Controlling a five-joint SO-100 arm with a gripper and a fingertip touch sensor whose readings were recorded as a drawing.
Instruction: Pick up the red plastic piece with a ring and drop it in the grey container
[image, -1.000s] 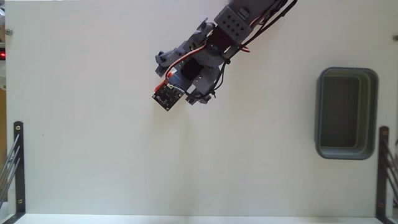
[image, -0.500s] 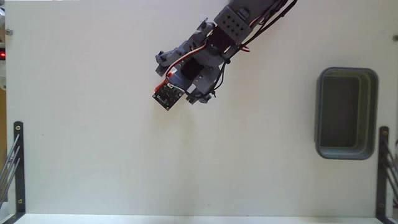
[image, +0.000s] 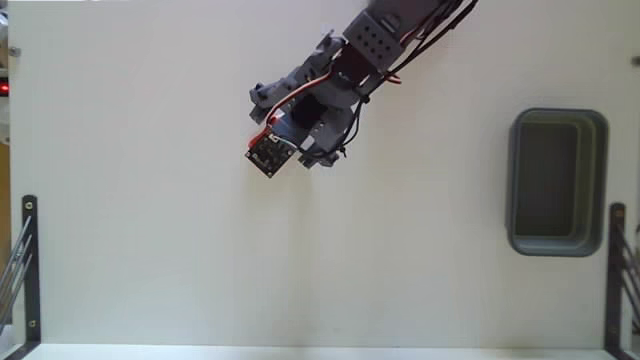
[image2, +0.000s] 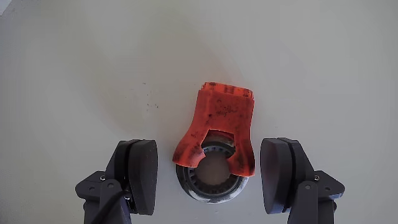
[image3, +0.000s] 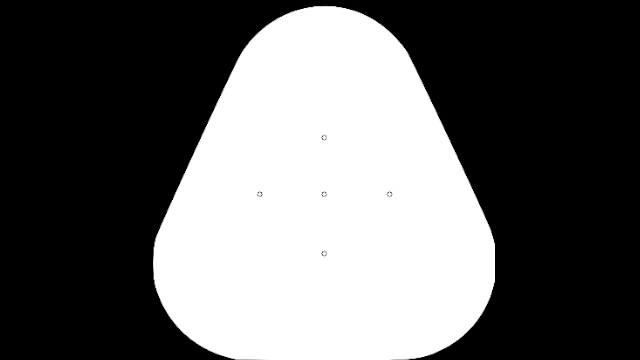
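Two fingers stood wide apart, flanking the red plastic piece with a ring at nine and three o'clock, touching nothing. Closing squarely on the ring end looked the best grasp. The grey container lay well apart at three o'clock.

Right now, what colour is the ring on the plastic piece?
Silver-grey metal ring, on the orange-red piece; clearest in the wrist view.

A plain white worktop carries everything. The grey container sits on it at the right edge of the fixed view. In the wrist view, the red plastic piece with a ring lies flat on it.
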